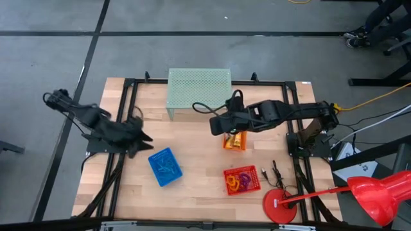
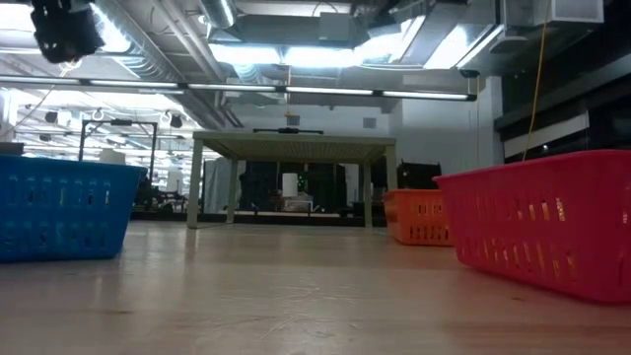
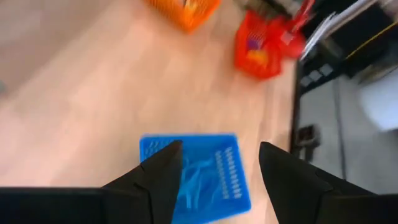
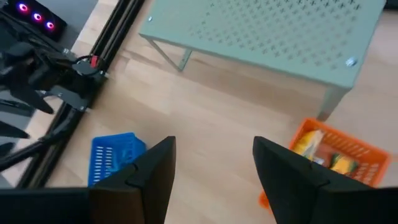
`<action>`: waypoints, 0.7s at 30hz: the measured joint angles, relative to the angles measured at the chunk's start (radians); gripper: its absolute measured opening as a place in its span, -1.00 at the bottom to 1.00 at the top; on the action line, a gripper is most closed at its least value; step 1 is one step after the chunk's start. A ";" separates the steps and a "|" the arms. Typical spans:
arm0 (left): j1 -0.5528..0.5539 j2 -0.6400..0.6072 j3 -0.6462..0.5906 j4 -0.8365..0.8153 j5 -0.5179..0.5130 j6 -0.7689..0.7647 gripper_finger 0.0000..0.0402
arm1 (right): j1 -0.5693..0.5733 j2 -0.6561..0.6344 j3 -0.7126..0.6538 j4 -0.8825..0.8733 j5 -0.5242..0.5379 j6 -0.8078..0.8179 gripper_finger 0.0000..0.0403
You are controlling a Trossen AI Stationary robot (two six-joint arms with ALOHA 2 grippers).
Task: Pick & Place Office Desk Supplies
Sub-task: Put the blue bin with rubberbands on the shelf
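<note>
High view: overhead, looking straight down, takes in the whole table (image 1: 192, 154) and floor around it. Low view: at tabletop level, facing across the wood into the room; blue basket (image 2: 61, 209) and red basket (image 2: 547, 232) close by. Left wrist view: looks steeply down, near the blue basket. Right wrist view: faces the green stand (image 4: 273, 31). All four share the blue basket.
</note>
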 joint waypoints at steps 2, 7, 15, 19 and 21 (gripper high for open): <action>-0.004 0.065 0.000 -0.029 0.007 -0.044 0.03 | -0.006 0.000 0.004 -0.012 0.005 -0.033 0.08; -0.001 0.224 -0.001 -0.060 -0.033 -0.155 0.03 | -0.024 0.000 0.004 -0.024 -0.033 -0.145 0.08; -0.016 0.372 0.036 0.034 -0.035 -0.325 0.03 | -0.025 0.000 0.004 -0.034 -0.073 -0.319 0.08; -0.084 0.431 0.133 0.046 0.000 -0.275 0.03 | -0.025 0.000 0.004 -0.041 -0.088 -0.403 0.08; -0.125 0.472 0.194 0.020 0.027 -0.214 0.03 | -0.025 0.000 0.004 -0.041 -0.088 -0.435 0.08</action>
